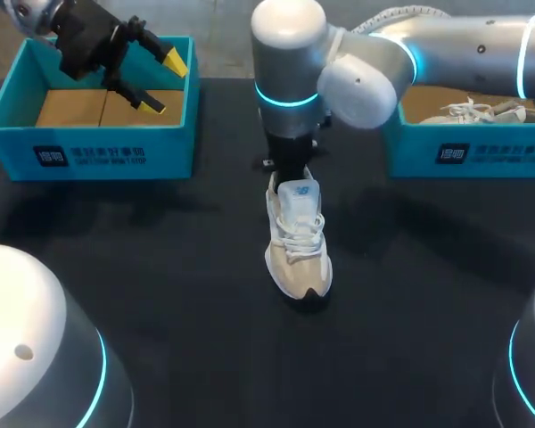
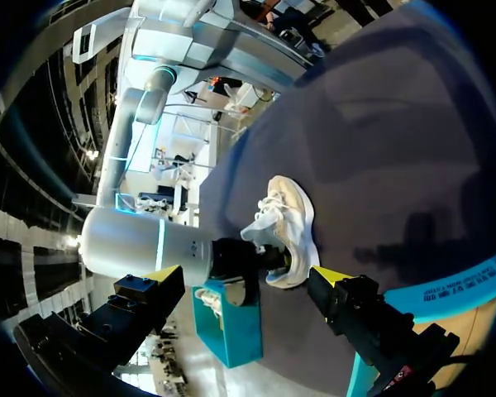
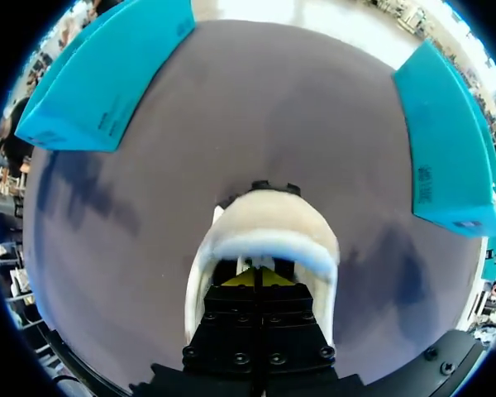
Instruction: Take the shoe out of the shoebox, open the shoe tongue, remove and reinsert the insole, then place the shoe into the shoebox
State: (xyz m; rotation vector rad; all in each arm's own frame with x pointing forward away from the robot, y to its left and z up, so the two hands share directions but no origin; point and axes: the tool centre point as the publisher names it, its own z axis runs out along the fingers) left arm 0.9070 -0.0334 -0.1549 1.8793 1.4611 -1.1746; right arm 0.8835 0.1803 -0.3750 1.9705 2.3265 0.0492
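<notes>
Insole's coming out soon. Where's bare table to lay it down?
Bare black table lies left of the shoe, in front of the left shoebox, and likewise right of it, in front of the right shoebox. It is crowded at the shoe's heel, where the right end effector stands in the opening.

The shoe in the middle is soft cloth with woven white laces. Its toe looks fuzzy and tan, and its sole looks like dark rubber. The table is black and matt, a bit like felt. The box at ten o'clock is smooth blue-green cardboard with plain brown cardboard inside. The right arm at one o'clock is smooth, shiny and silver-white. The left gripper is dull black with bright yellow tips.
</notes>
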